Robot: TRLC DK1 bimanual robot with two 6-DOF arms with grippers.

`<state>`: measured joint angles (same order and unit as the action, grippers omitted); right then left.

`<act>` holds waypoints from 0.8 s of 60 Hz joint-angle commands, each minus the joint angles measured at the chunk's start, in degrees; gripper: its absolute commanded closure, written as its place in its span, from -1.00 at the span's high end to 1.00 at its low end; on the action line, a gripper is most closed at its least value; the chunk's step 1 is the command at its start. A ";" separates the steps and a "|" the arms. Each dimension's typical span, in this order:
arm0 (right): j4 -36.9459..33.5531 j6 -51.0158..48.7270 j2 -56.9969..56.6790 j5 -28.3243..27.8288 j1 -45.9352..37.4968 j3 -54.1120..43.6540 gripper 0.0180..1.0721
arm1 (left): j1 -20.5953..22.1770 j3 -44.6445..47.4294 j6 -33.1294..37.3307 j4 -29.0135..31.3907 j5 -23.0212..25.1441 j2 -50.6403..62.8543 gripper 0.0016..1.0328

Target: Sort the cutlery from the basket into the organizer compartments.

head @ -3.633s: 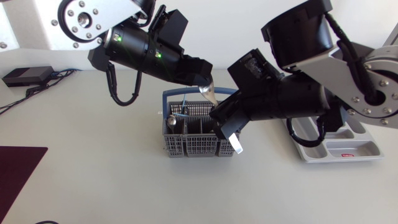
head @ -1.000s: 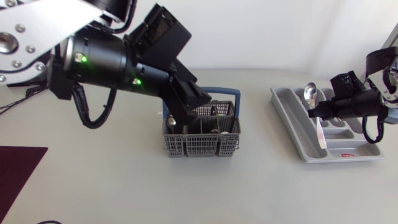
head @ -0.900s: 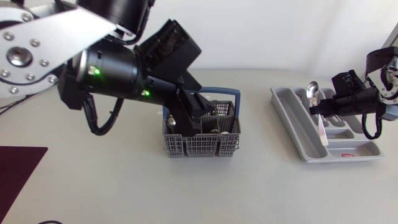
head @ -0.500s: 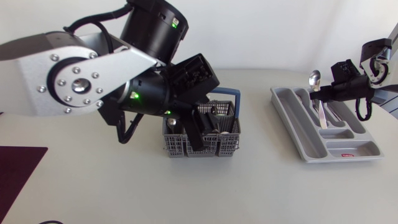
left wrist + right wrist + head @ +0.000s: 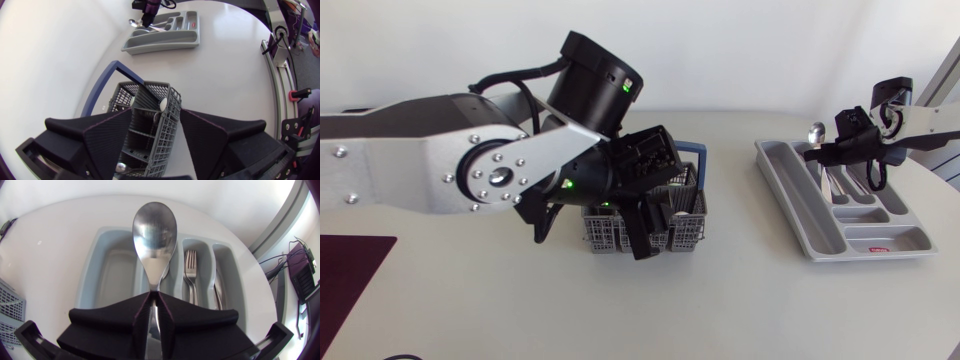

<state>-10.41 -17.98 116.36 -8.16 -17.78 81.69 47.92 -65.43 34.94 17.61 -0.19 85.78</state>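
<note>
Fingers spread, left gripper (image 5: 156, 114) over basket (image 5: 145, 92); right gripper (image 5: 154, 296) pinches spoon (image 5: 155, 230) above organizer (image 5: 107, 275)

Your left pincer (image 5: 156, 112) straddles the basket (image 5: 150, 100), blue handle (image 5: 101, 86) arching just beyond it. Broad open surface (image 5: 740, 280) lies between basket and organizer (image 5: 790, 190); over the organizer, your right pincer (image 5: 154, 297) and its clamped spoon (image 5: 155, 227) bar the way down.

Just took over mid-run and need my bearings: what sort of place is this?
Probably a robotics lab bench, not a real kitchen: a plain white table, a grey cutlery basket and a grey organizer tray.
</note>
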 commanded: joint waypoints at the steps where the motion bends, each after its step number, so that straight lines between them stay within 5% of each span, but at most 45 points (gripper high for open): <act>1: 0.75 1.54 2.65 0.87 0.11 1.98 -0.72 | 0.15 1.44 2.24 -0.73 -0.34 1.67 0.29; 22: 0.31 1.19 6.34 2.80 0.20 3.04 -0.68 | 0.07 2.67 3.21 -1.52 -0.69 1.94 0.29; 39: 1.01 0.40 2.47 2.71 -0.32 -1.45 0.56 | 2.18 4.87 4.17 -5.83 -3.33 3.08 0.29; 48: 2.59 -0.74 -3.94 2.54 -0.32 -7.16 0.71 | 3.76 6.19 5.14 -10.40 -6.05 4.57 0.29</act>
<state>-8.54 -18.06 116.88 -5.30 -18.20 78.48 50.81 -61.39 38.24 9.02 -5.10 88.60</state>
